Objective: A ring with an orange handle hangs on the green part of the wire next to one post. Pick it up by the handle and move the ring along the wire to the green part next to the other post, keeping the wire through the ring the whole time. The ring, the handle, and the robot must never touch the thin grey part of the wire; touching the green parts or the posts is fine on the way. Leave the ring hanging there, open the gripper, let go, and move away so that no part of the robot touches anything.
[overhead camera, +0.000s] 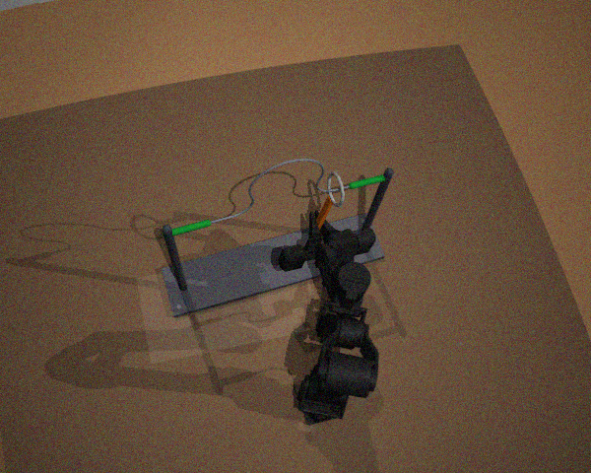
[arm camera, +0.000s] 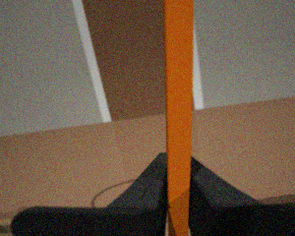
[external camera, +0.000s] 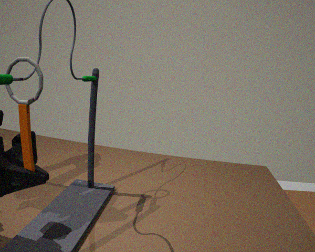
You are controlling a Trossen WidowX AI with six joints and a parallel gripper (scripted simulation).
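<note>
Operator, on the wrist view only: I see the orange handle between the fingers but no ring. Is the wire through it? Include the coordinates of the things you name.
Observer: Yes. In the exterior view the thin grey wire [overhead camera: 286,164] [external camera: 74,27] passes through the ring [overhead camera: 343,195] [external camera: 41,81], above the orange handle [overhead camera: 324,211] [external camera: 25,135] [arm camera: 179,98].
Operator: Am I clear of the nearer green part, and what does the wire do next?
Observer: The top view shows the ring just past the end of that green part [overhead camera: 366,181] [external camera: 0,79], around grey wire. Ahead, the exterior view shows the wire climbing into a tall arch.
</note>
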